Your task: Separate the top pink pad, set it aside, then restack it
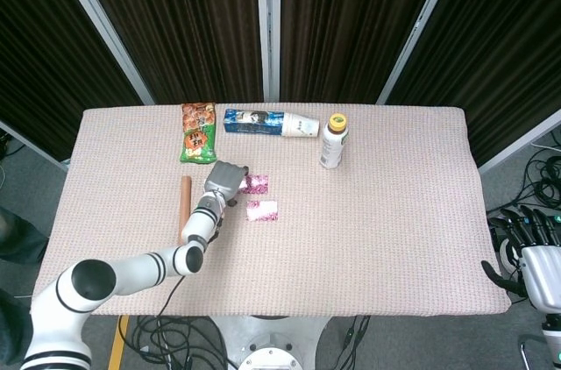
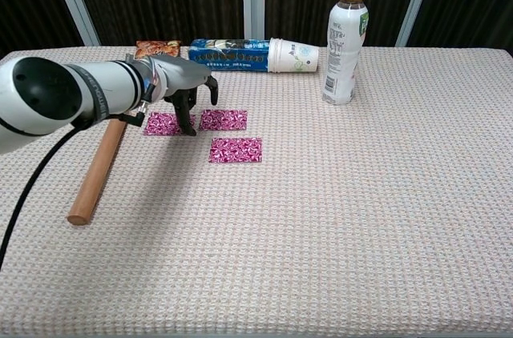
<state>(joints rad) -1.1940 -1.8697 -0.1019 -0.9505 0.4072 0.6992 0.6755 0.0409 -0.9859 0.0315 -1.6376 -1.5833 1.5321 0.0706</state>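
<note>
Fingers (image 2: 189, 110) of left hand (image 2: 183, 82) spread over the leftmost of 3 pink pads (image 2: 224, 119), holding nothing

Three pads (image 2: 235, 150) are magenta with white swirls; the cloth (image 2: 361, 218) is pale pink waffle weave.

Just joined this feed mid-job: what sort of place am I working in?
Probably a lab or test booth, not a home: a cloth-covered table ringed by dark curtains on metal posts, with loose cables on the floor.
</note>
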